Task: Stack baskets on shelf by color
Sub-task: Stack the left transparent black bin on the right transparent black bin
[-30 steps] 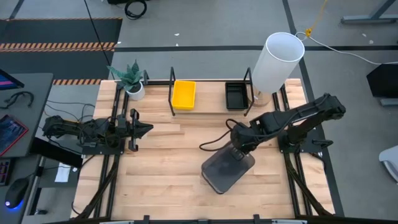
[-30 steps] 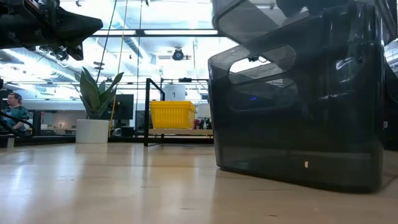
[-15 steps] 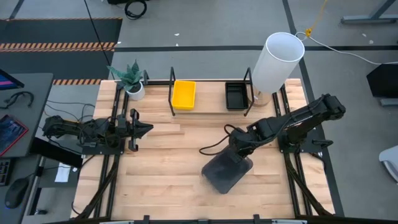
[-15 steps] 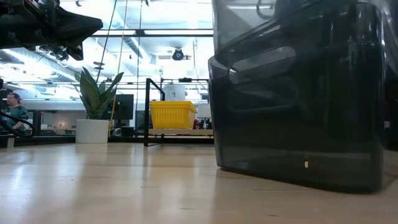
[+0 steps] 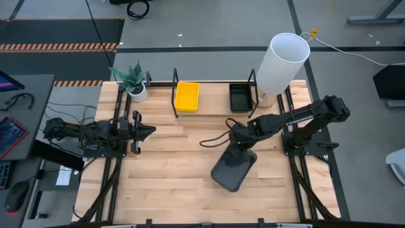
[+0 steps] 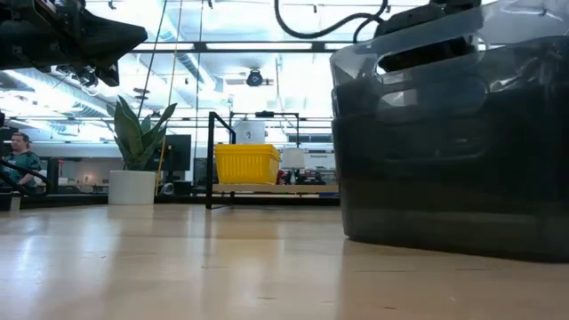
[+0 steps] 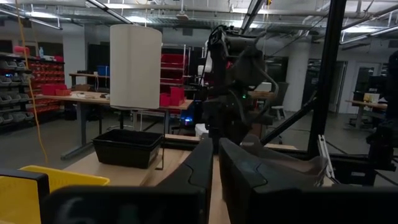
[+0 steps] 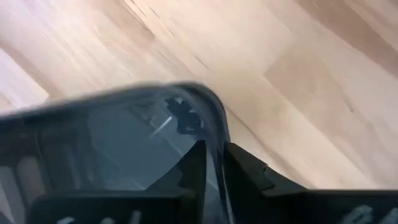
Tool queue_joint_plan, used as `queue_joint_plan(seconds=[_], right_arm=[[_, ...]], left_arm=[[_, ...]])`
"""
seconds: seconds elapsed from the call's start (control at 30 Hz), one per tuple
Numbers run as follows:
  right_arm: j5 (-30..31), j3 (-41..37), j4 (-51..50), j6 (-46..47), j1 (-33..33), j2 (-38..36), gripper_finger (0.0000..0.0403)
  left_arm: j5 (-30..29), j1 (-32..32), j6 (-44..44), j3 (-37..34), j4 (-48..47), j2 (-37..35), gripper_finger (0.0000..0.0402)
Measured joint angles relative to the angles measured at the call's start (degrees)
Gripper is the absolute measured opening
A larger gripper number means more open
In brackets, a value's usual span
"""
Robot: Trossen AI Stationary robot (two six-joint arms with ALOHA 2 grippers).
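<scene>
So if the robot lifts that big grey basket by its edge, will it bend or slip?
Probably not bend much: the grey basket looks like a stiff moulded plastic tub. It could slip or swing, since the right hand pinches only one thin, shiny rim. It's empty, so likely light.

A light wooden table (image 5: 164,171) stands on a grey concrete floor (image 5: 209,25) with hazard-striped tape at far left. A potted plant (image 5: 134,81) sits at the table's far left corner. Beyond, an open workshop shows bright ceiling lights, workbenches and red storage bins (image 7: 53,93).
</scene>
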Motion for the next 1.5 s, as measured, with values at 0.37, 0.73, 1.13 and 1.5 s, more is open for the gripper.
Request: queue_joint_plan(seconds=[0.37,0.73,1.13,1.5], right_arm=[[-0.5,6.2,6.3,-11.8,-5.0,7.7,0.0118],[2.4,15.3,6.7,-20.0,-6.2,10.1,0.0117],[2.9,23.1,-0.5,-18.9,-1.0,10.3,0.0117],[2.6,23.5,5.9,-13.0,13.0,18.1,0.0117]], left_arm=[[0.0,0.0,0.0,0.0,0.4,0.0,0.0029],[0.0,0.0,0.0,0.0,0.4,0.0,0.0030],[0.0,0.0,0.0,0.0,0.4,0.0,0.0035],[0.0,0.0,0.0,0.0,0.4,0.0,0.0025]])
